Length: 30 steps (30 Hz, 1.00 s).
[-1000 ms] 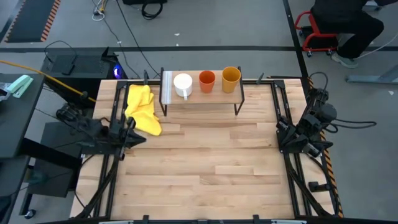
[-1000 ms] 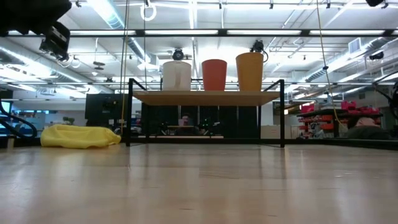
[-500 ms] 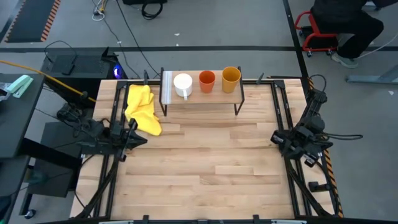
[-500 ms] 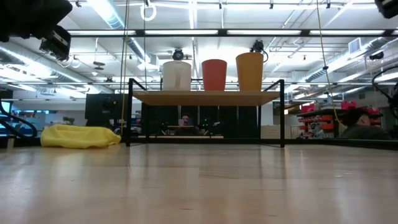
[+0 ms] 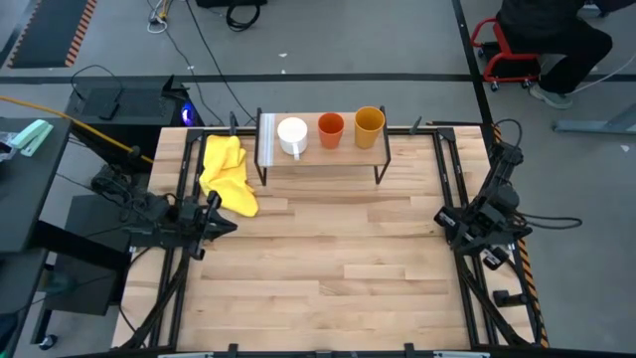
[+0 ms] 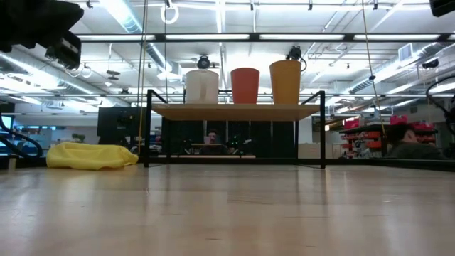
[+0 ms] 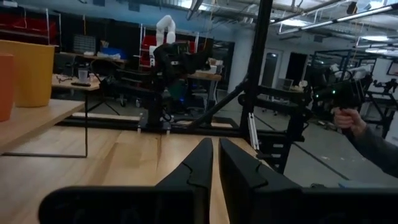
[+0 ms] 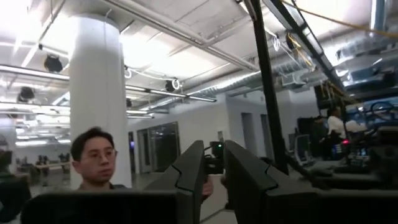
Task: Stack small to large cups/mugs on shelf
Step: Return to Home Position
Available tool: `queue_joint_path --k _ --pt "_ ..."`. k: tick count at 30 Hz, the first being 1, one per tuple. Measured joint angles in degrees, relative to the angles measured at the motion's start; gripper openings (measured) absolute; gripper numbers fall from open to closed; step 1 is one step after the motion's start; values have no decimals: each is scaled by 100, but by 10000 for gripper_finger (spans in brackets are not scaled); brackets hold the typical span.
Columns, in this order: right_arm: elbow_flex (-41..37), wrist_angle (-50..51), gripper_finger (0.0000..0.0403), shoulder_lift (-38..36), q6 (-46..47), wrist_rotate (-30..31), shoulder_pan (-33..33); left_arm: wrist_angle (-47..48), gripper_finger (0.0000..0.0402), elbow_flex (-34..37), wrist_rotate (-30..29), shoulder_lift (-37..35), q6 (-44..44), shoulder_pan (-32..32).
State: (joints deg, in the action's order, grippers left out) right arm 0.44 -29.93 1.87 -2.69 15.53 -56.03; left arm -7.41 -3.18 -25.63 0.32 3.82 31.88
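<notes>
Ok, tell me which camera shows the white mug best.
The high view: the white mug shows its open top and handle on the shelf. The low view gives only its side; neither wrist view shows it.
</notes>
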Motion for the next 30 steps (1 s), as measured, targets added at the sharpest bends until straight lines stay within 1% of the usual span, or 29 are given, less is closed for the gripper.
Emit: queue_joint_path --k 5,12,16,21,27,30 --pt "1 41 71 0 -38 0 328 -168 29 0 2 0 -139 0" --pt "5 295 71 0 -93 -83 1064 -206 34 0 0 0 -473 -205" --pt "5 424 71 0 -162 -85 1611 -283 35 -2 0 0 -630 -519" --pt "5 422 71 0 -117 -107 2328 -353 27 -2 0 0 -648 -1021" --pt "5 518 71 0 -53 -496 3029 -378 24 -2 194 0 -724 -1554" --pt "7 663 71 0 -58 -531 3299 -473 28 -2 214 -1 -753 -1805"
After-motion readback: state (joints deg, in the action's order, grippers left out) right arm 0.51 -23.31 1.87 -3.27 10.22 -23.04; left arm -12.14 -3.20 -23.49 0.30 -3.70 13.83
